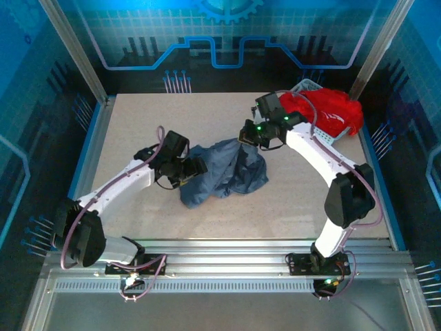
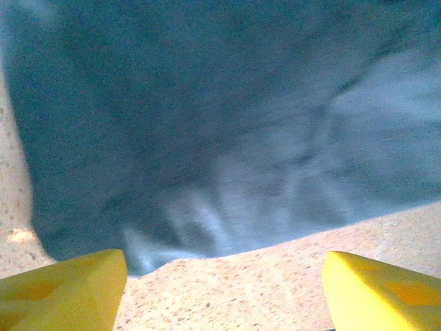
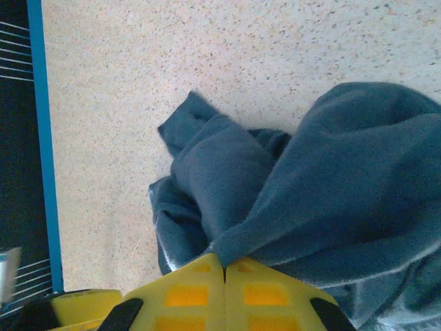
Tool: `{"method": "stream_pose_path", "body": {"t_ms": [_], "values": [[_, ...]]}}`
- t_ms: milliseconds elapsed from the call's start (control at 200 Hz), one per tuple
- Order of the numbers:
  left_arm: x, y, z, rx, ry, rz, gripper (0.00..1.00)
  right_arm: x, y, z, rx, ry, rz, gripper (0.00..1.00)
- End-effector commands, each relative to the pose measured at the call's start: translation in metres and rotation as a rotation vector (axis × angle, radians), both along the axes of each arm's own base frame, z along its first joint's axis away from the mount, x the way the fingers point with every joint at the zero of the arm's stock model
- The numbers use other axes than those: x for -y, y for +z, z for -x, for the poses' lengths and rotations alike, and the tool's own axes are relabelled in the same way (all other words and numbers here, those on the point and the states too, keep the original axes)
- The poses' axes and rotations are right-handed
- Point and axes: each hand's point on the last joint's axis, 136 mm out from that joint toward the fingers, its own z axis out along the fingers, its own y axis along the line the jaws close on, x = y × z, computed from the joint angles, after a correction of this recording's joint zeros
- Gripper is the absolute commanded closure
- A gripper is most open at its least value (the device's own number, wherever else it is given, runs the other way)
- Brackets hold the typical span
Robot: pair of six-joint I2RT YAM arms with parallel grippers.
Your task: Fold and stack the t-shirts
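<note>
The slate-blue t-shirt [image 1: 227, 176] lies crumpled in the middle of the table. My right gripper [image 1: 249, 138] is shut on a fold at its upper right edge; in the right wrist view the yellow jaws [image 3: 224, 265] meet on that blue cloth [image 3: 331, 186], which bunches up from the table. My left gripper [image 1: 196, 167] sits at the shirt's left side. Its yellow fingers [image 2: 62, 289] stand wide open over bare table, with the shirt's hem [image 2: 220, 172] just ahead and nothing between them. A red t-shirt [image 1: 334, 110] is heaped in the basket at the back right.
The white perforated basket [image 1: 306, 86] stands in the back right corner, behind the right arm. Blue rails [image 1: 89, 148] and metal posts border the speckled tabletop [image 1: 138, 121]. An aluminium frame [image 1: 227, 252] runs along the near edge by the arm bases.
</note>
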Motion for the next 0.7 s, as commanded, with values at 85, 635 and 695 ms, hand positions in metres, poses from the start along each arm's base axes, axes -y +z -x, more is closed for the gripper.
{"method": "stream_pose_path", "body": {"t_ms": [85, 635, 695], "values": [[0.026, -0.038, 0.010, -0.132, -0.003, 0.102, 0.15, 0.019, -0.006, 0.016, -0.052, -0.033, 0.009, 1.00], [-0.020, -0.047, -0.028, -0.037, 0.055, -0.359, 1.00, 0.035, 0.016, 0.020, 0.012, -0.002, 0.011, 1.00], [-0.030, -0.017, -0.040, 0.049, 0.081, -0.383, 1.00, 0.037, 0.027, 0.020, 0.061, 0.013, 0.015, 1.00]]}}
